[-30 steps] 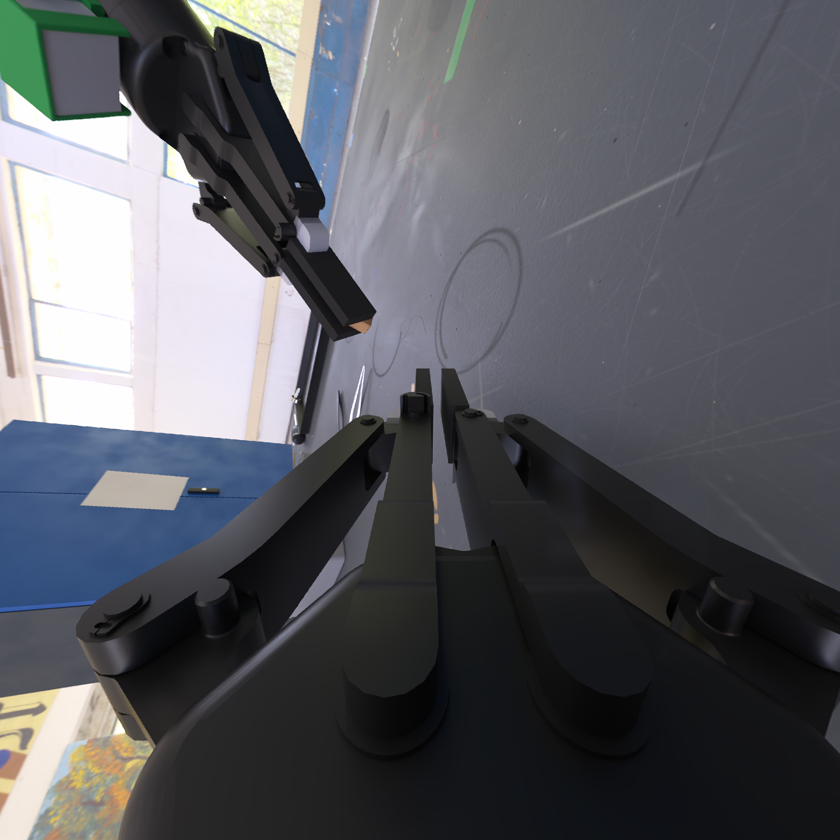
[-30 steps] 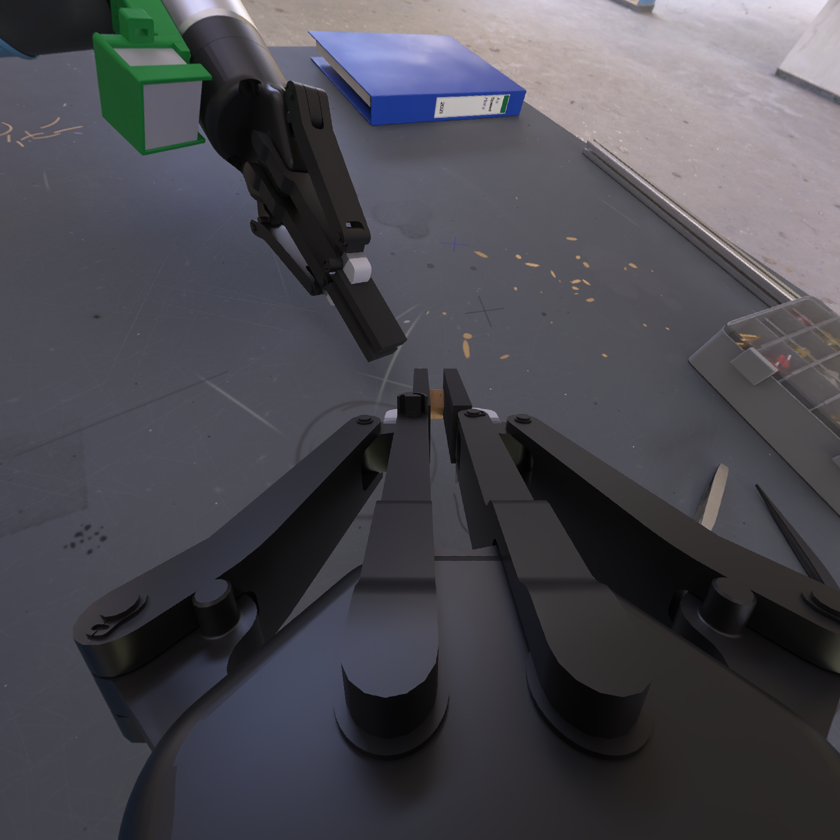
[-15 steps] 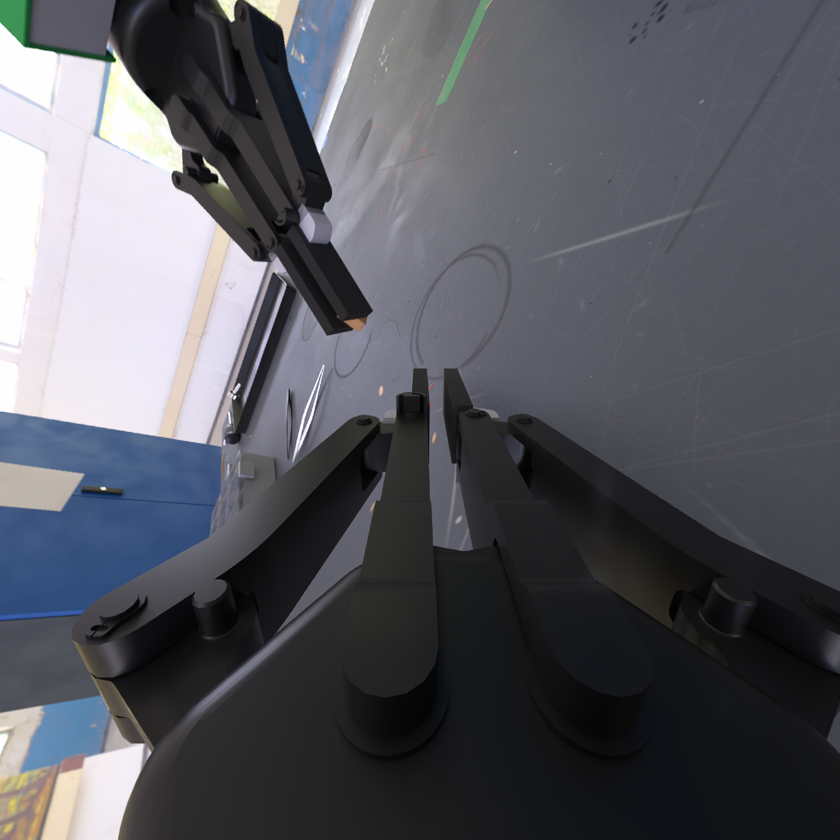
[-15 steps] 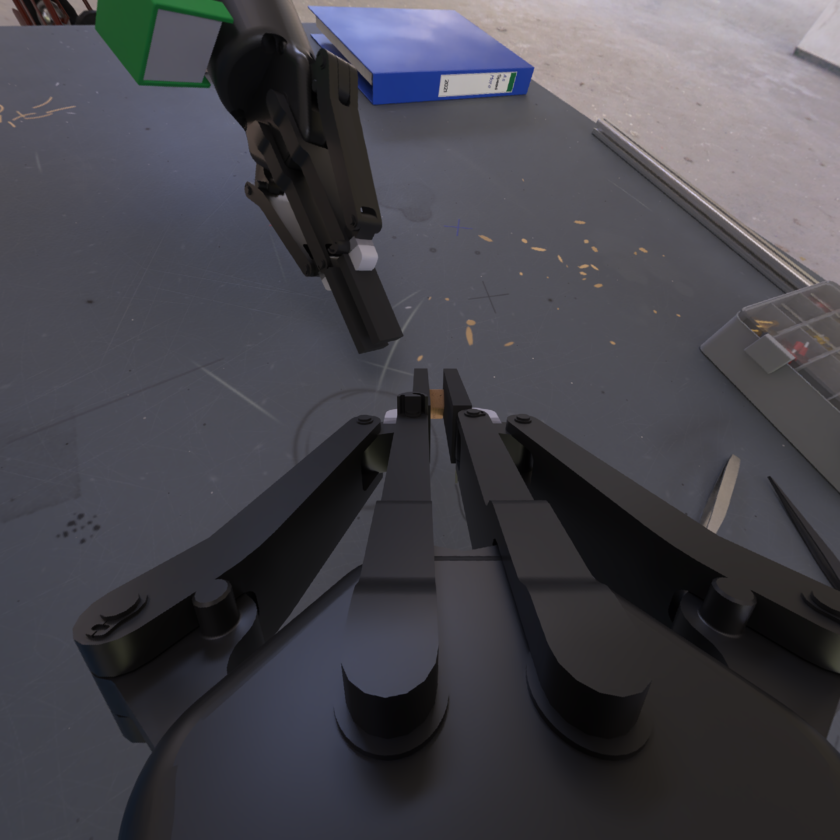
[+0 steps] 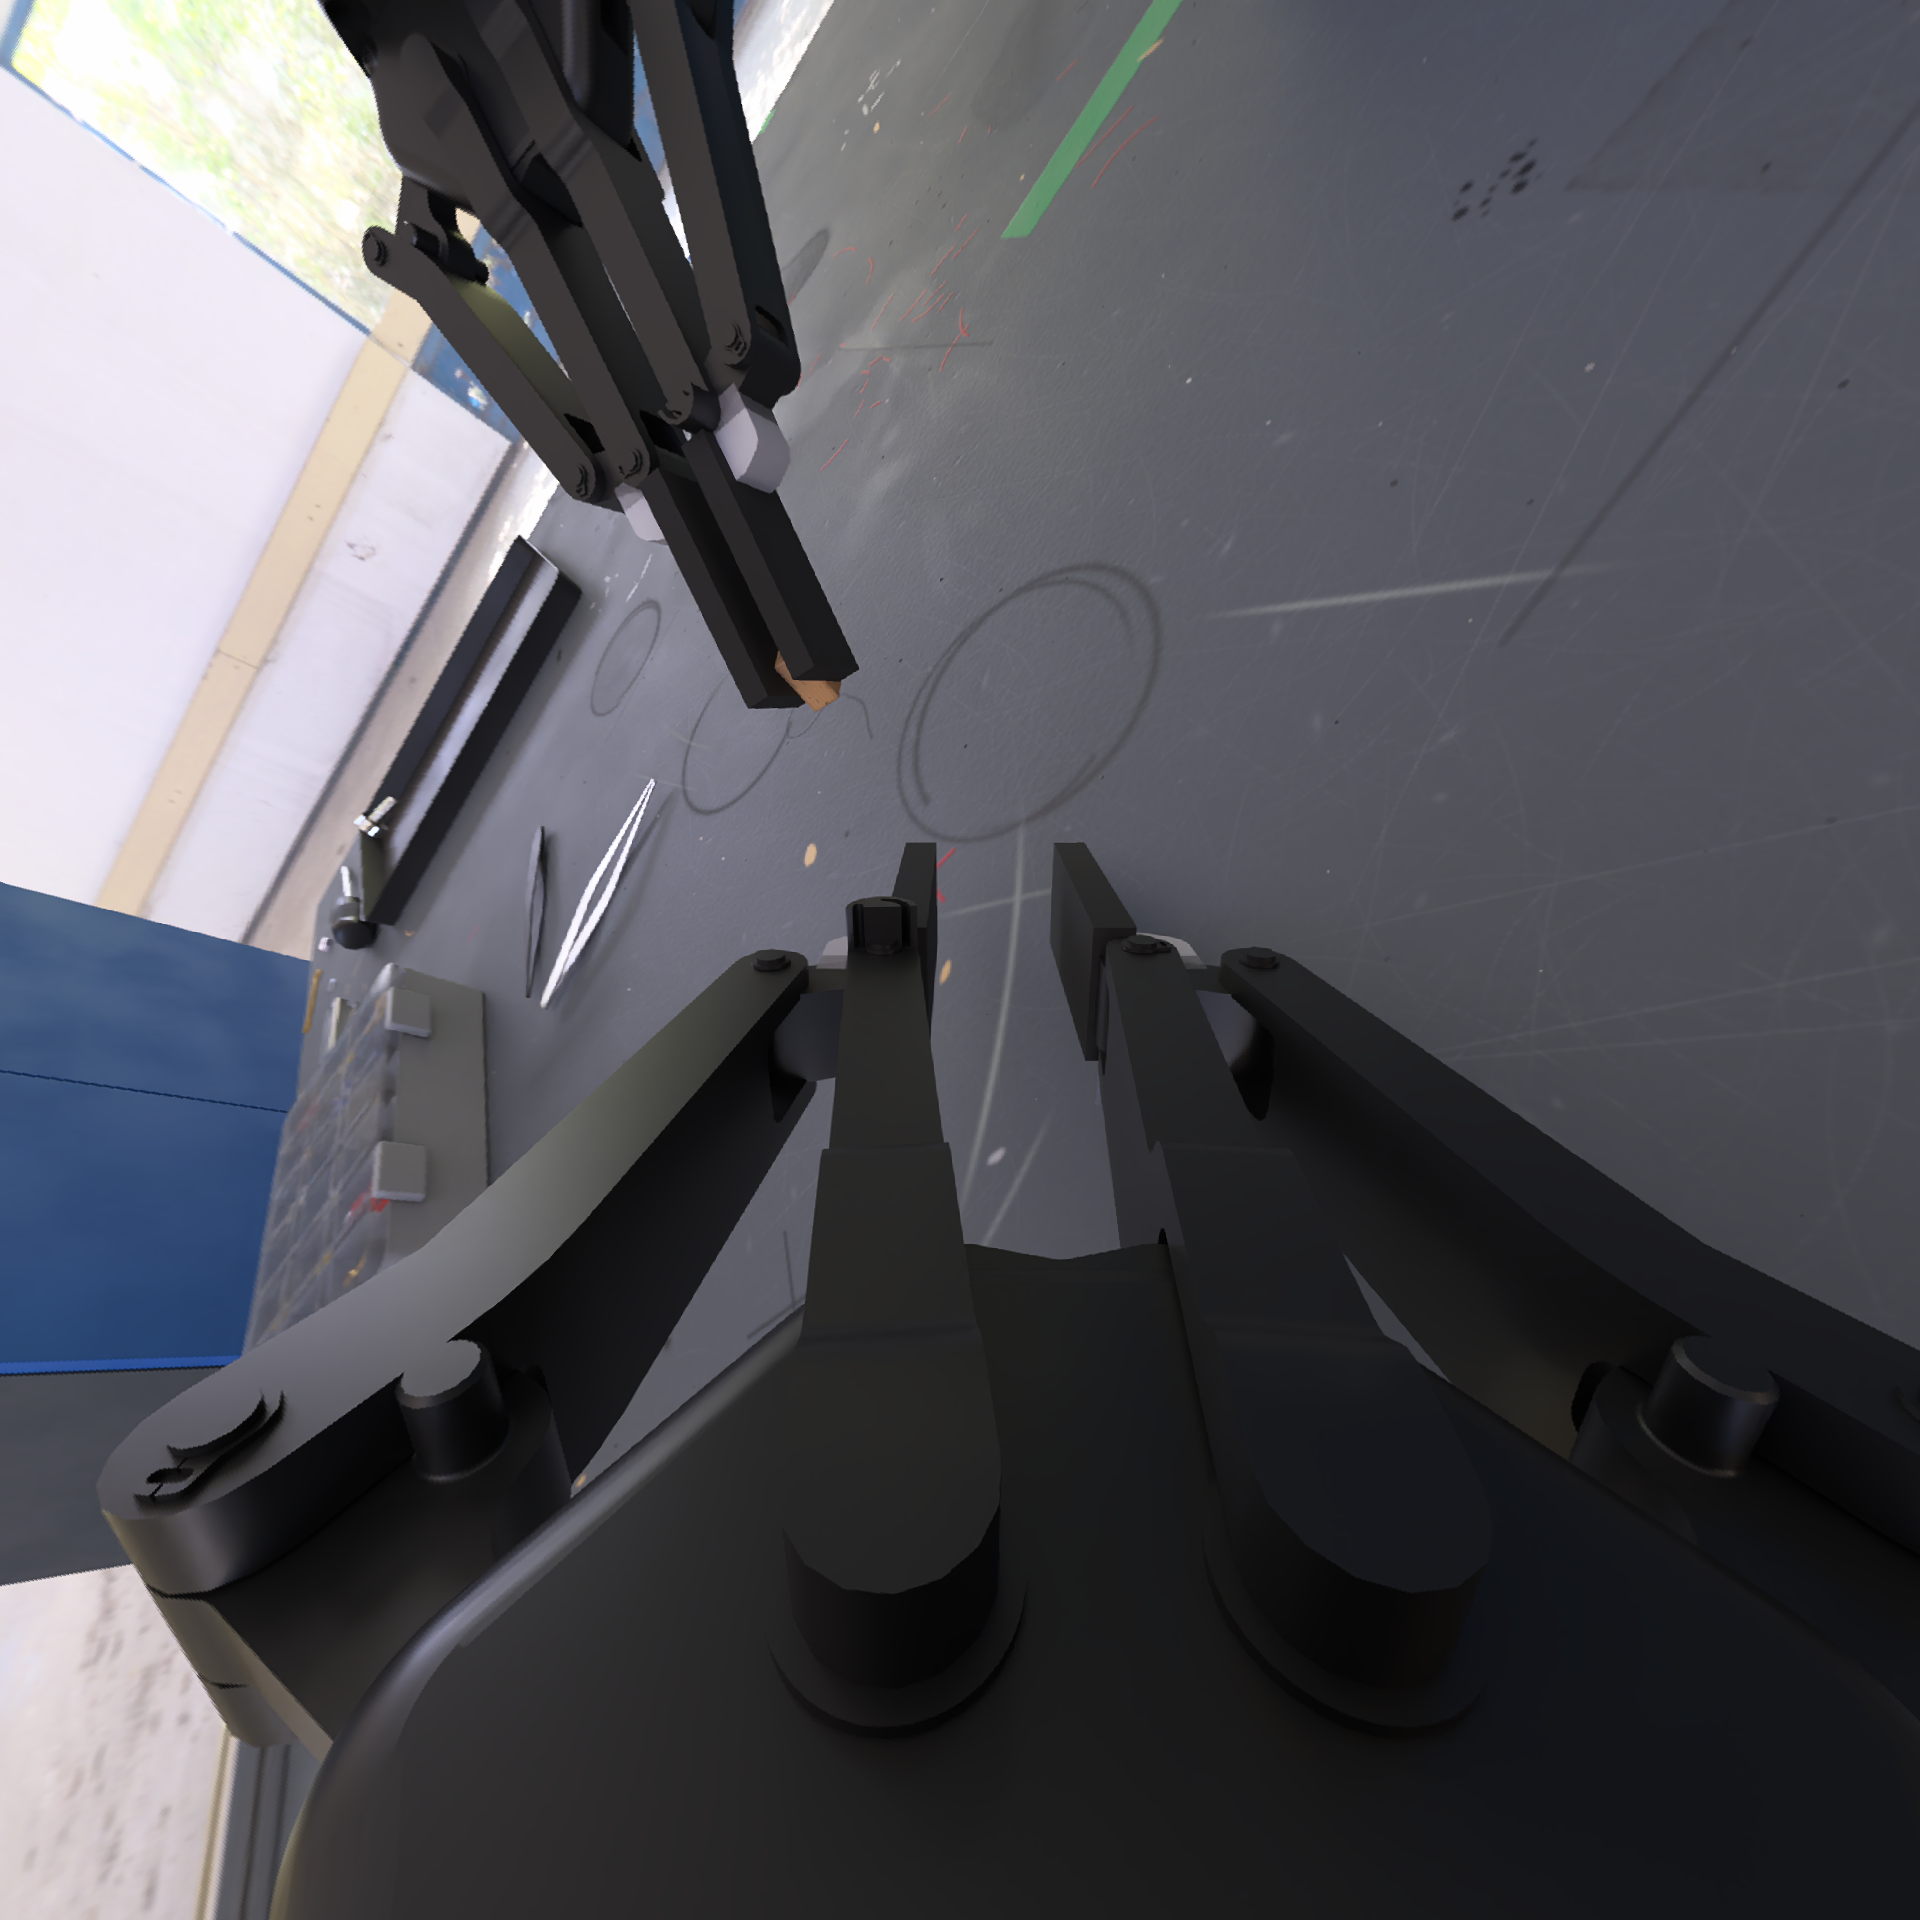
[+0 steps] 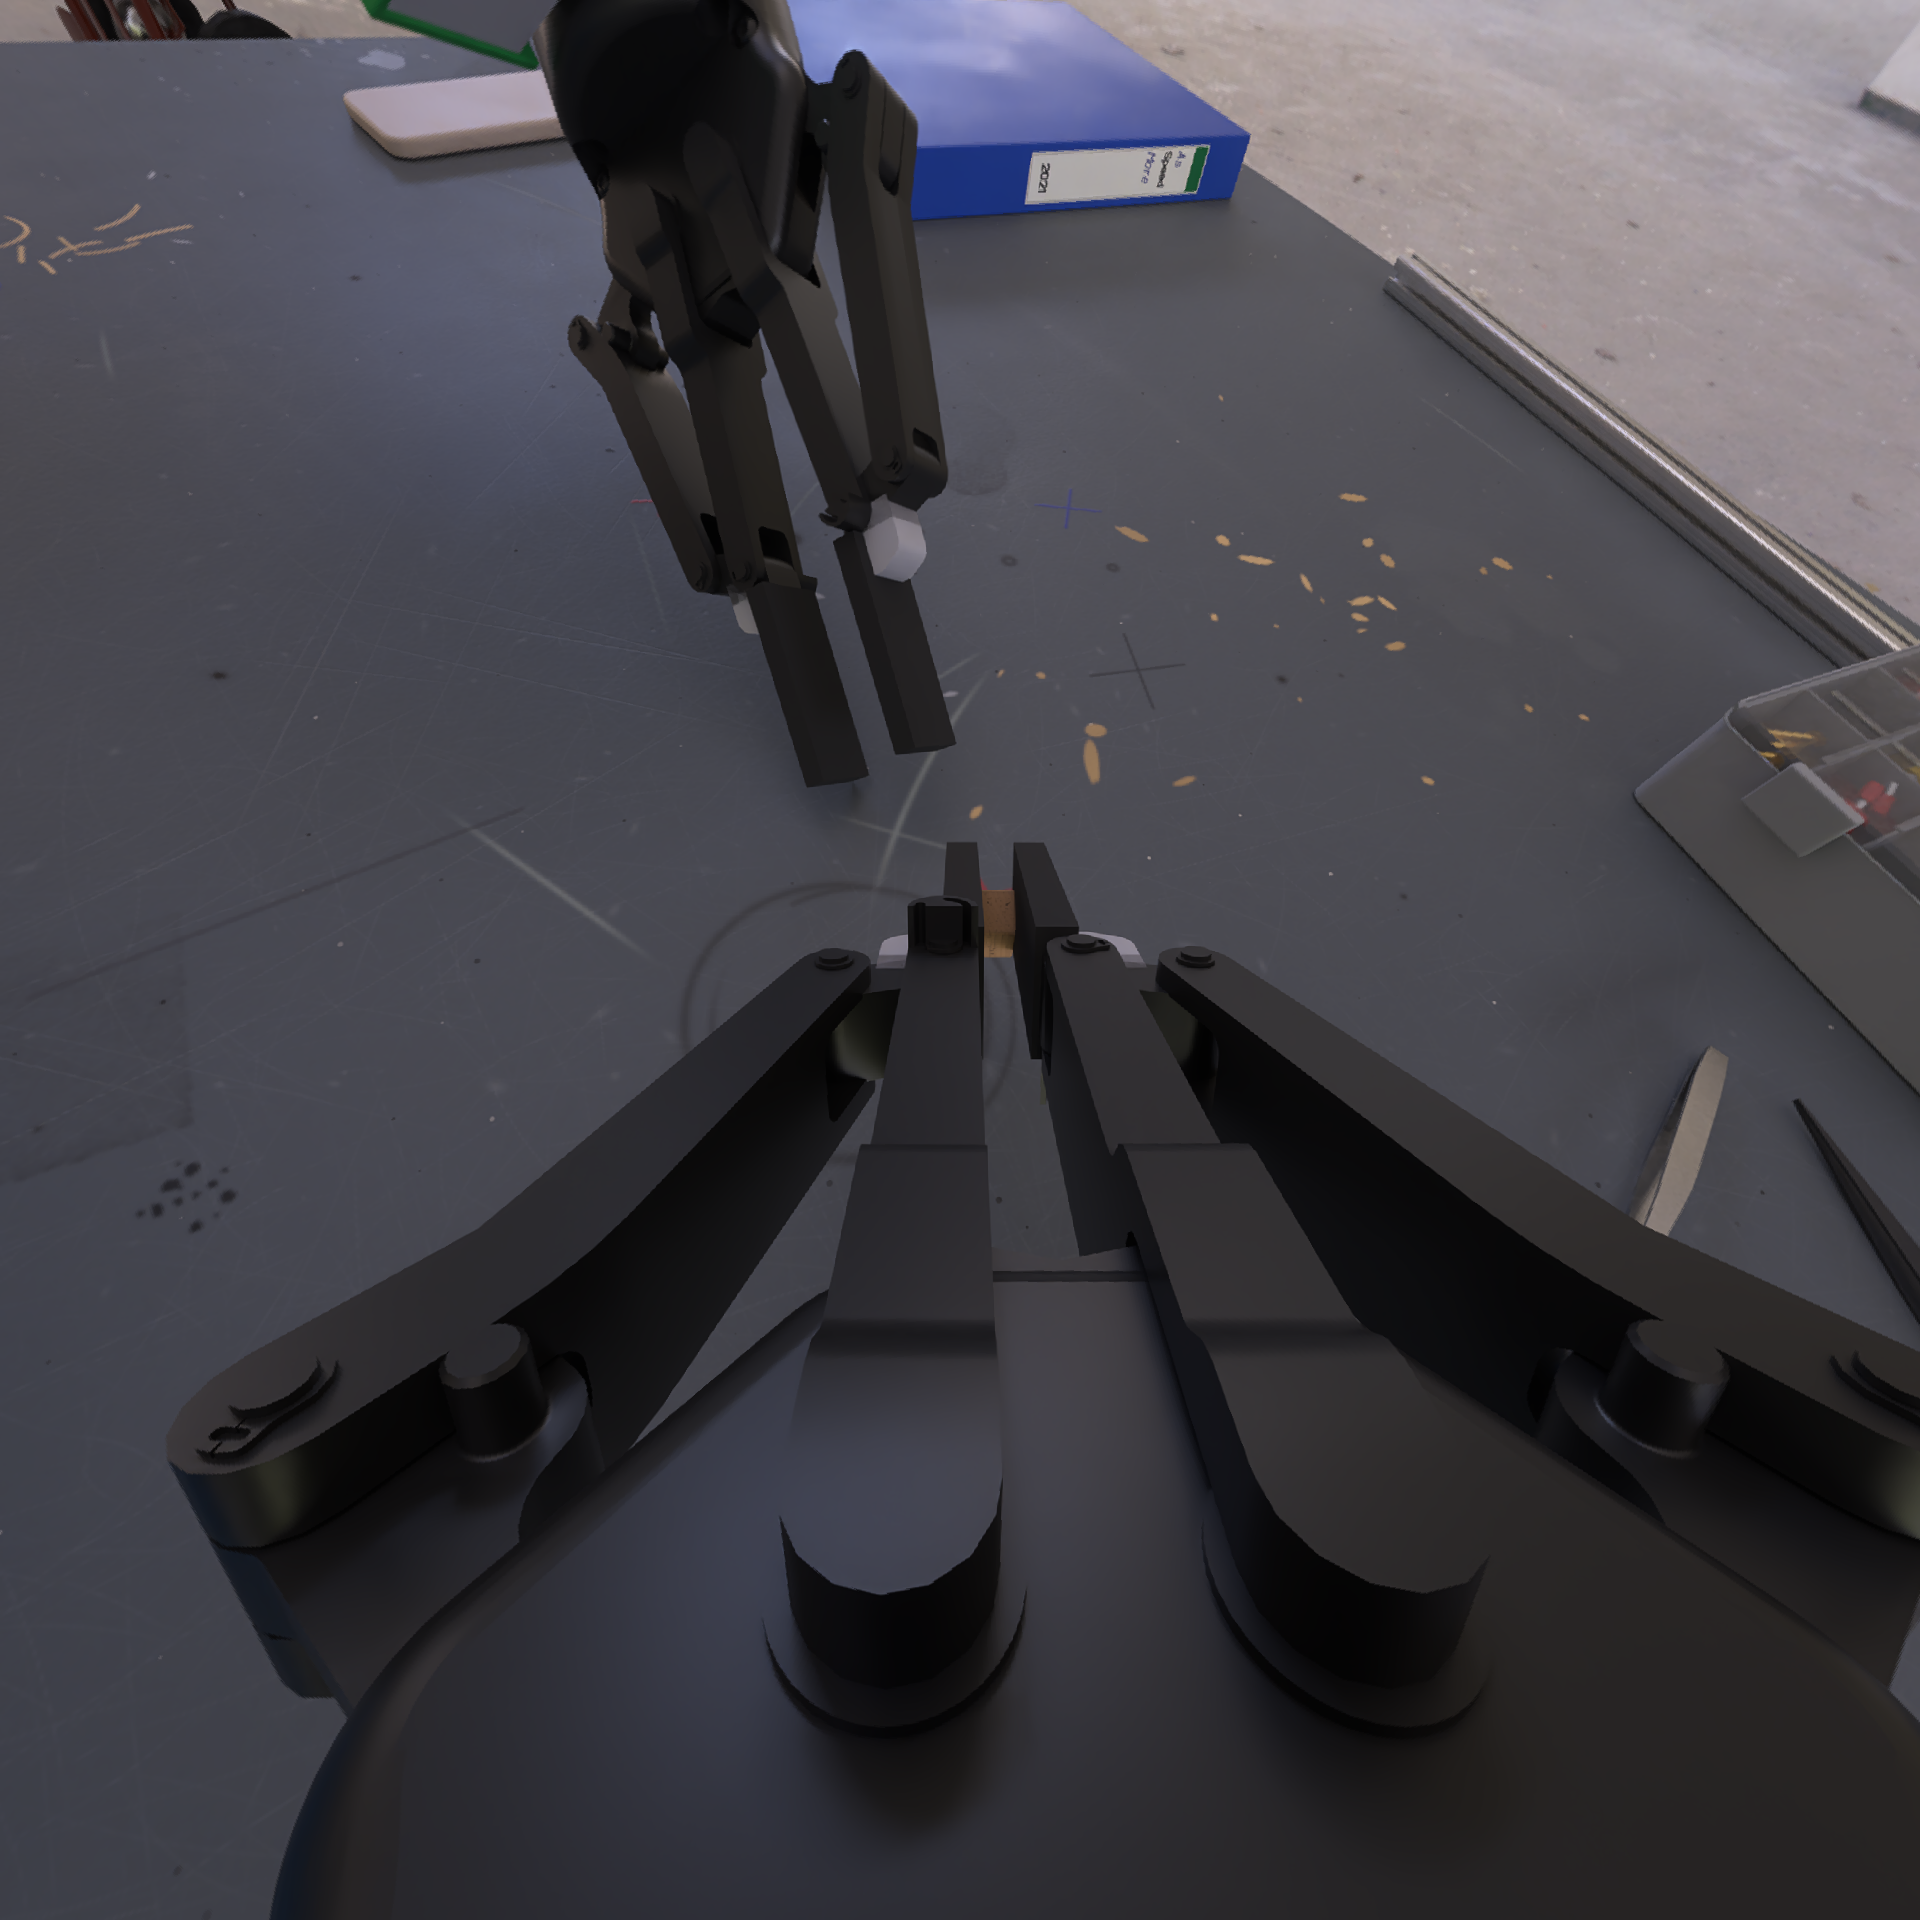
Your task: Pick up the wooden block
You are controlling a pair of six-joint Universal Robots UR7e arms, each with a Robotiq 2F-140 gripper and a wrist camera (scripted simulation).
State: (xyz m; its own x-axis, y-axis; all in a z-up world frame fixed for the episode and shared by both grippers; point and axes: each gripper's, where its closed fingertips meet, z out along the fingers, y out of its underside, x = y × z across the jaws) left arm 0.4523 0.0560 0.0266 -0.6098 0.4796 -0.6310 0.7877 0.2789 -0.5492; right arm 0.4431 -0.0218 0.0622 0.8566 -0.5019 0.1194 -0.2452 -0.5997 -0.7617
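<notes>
Right wrist view: black two-finger right gripper (image 6: 995, 883) clamped narrowly on the small tan wooden block (image 6: 998, 920), which sits pinched between its fingertips above the scratched dark grey table (image 6: 312, 727). Left wrist view: black two-finger left gripper (image 5: 992, 883) parted a little with nothing between its fingers, tips near the right gripper's. Grey compartment box (image 6: 1808, 821) lies off to the right gripper's right, blue binder (image 6: 1060, 114) far ahead.

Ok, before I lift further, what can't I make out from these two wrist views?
- Wooden block: right wrist view shows a sliver, the right gripper fingers hide the rest; left wrist view shows only its tip.
- Parts box: cut off by the right wrist view's edge, contents too small to identify.
- Left gripper: nothing between its fingers.
</notes>
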